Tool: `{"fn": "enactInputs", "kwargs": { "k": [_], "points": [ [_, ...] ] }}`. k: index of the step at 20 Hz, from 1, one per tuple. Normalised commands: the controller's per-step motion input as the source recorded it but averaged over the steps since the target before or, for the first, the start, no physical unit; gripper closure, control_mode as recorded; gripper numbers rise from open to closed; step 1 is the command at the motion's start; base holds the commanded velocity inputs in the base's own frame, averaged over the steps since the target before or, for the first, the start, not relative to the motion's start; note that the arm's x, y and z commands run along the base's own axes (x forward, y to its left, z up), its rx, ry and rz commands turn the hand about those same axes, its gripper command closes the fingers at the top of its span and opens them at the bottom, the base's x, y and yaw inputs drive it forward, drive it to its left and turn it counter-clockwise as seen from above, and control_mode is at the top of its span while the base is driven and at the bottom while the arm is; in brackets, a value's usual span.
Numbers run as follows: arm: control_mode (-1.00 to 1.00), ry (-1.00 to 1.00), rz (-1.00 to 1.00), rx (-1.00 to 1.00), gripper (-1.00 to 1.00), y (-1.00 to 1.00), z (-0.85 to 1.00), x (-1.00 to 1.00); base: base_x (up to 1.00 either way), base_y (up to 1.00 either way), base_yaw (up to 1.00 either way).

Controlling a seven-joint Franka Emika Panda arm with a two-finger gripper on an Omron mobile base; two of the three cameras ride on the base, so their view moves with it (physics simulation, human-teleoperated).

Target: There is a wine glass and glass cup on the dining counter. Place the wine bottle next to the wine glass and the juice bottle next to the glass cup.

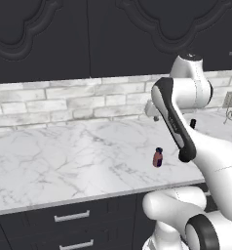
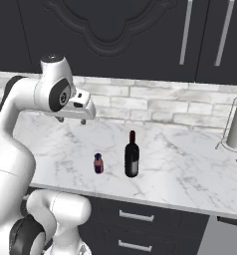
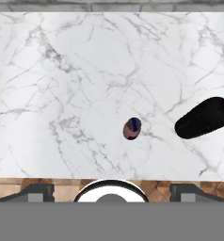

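On a white marble wall counter (image 2: 190, 164) the small reddish-purple juice bottle (image 2: 98, 163) stands upright near the front edge. The tall dark wine bottle (image 2: 132, 155) stands just to its right. In the left base view the juice bottle (image 1: 158, 157) is in plain sight, while the arm hides the wine bottle except its top (image 1: 192, 123). My gripper (image 2: 72, 120) hangs open and empty, high above the counter, left of both bottles. From the hand view I look straight down on the juice bottle (image 3: 132, 128) and the wine bottle (image 3: 203, 117), between wide-apart fingertips (image 3: 38, 190). The wine glass, glass cup and dining counter are out of view.
A paper towel roll on a wire stand (image 2: 236, 129) sits at the counter's far right. A pale brick backsplash (image 2: 155, 107) and dark upper cabinets (image 2: 115, 35) back the counter. Dark drawers (image 2: 135, 216) lie under its front edge. Wooden floor (image 3: 62, 183) shows below.
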Motion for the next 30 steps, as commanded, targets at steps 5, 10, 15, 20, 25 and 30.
{"fn": "enactInputs", "kwargs": {
  "k": [5,10,15,20,25,30],
  "points": [
    [-1.0,-0.03,-0.01,-0.01,-1.0,-0.26,-0.31,-0.05,0.0,0.0,0.0],
    [-1.0,-0.02,-0.01,-0.01,-1.0,-0.29,-0.32,0.08,0.0,0.0,0.0],
    [-1.0,0.0,-0.07,-0.08,-1.0,-0.05,-0.29,0.32,0.0,0.0,0.0],
    [-1.0,0.0,-0.09,-0.04,-1.0,0.0,-0.25,0.31,0.0,0.0,0.0],
    [-1.0,0.0,-0.11,0.04,-1.0,0.0,-0.25,0.18,0.0,0.0,0.0],
    [-1.0,0.0,-0.06,0.11,-1.0,0.0,-0.25,0.19,0.0,0.0,0.0]
  ]
}}
